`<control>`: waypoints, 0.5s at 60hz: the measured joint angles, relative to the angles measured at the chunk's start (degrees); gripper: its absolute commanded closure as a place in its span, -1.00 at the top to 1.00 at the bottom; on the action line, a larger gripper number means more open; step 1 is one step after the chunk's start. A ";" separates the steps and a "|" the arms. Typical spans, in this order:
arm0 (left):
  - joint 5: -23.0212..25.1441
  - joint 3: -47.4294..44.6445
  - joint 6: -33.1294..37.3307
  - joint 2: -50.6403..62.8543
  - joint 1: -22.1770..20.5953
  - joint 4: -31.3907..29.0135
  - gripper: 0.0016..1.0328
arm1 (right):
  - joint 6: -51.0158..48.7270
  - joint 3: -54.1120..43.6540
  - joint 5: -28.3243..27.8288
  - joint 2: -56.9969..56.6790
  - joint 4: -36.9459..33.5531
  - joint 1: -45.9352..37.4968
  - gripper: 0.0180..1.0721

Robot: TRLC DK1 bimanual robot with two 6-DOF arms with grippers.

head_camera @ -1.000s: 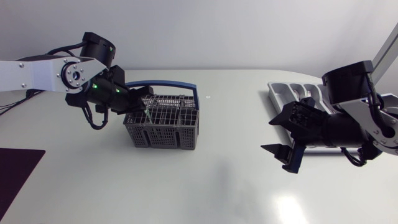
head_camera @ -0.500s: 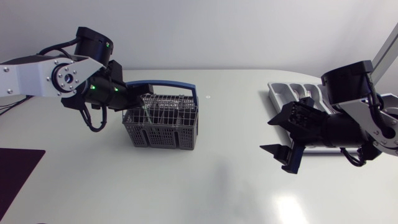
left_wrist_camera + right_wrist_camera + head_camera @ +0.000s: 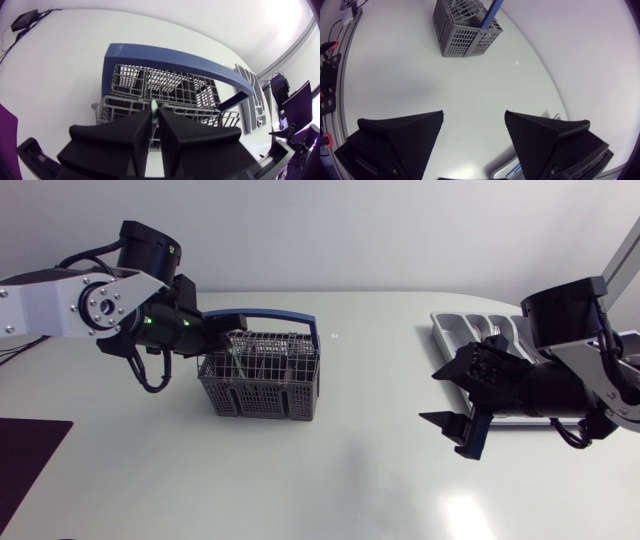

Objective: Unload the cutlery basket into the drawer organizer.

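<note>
Your left gripper (image 3: 232, 346) (image 3: 154, 113) is clenching a slim pale-green piece (image 3: 154, 105) (image 3: 238, 362). The fingers (image 3: 120, 134) are nearly meeting on it from both sides, and its tip is poking out just past the fingertips. Only a thin edge is showing, so I can't tell what kind of cutlery it is. Those jaws are sitting right over the rim of the grey cutlery basket (image 3: 262, 380) (image 3: 167, 90) (image 3: 465, 27) at its left end, with the grid compartments lying just ahead of and below them. The blue handle (image 3: 272, 317) (image 3: 172, 55) is arching across beyond. From the head view the piece is angling down from the jaws into the basket. Your right gripper (image 3: 432, 398) (image 3: 474, 117) is hanging released, fingers spread wide with nothing between them and bare table (image 3: 340, 480) under the gap. The basket is sitting well ahead of those jaws, far across the table. The drawer organizer (image 3: 468, 330) is lying just behind the right gripper, and your right arm is partly covering its compartments.
</note>
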 measured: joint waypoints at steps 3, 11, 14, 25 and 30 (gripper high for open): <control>0.00 -0.04 0.00 -0.28 0.00 -0.02 -0.74 | 0.00 -0.02 0.00 -0.02 -0.02 0.00 0.68; 0.00 -0.26 0.00 -1.05 -0.09 -0.07 -0.54 | 0.00 -0.02 0.00 -0.02 -0.02 0.00 0.68; 0.00 -0.28 0.00 -1.07 -0.15 -0.26 -0.51 | 0.00 -0.02 0.00 -0.07 -0.04 0.00 0.68; 0.55 -0.28 -0.02 -1.11 -0.42 -1.70 0.26 | 0.00 -0.02 0.00 -0.44 -0.17 0.00 0.68; 2.01 -0.28 -0.02 -1.11 -0.42 -3.43 0.52 | 0.00 -0.02 0.00 -0.44 -0.17 0.00 0.68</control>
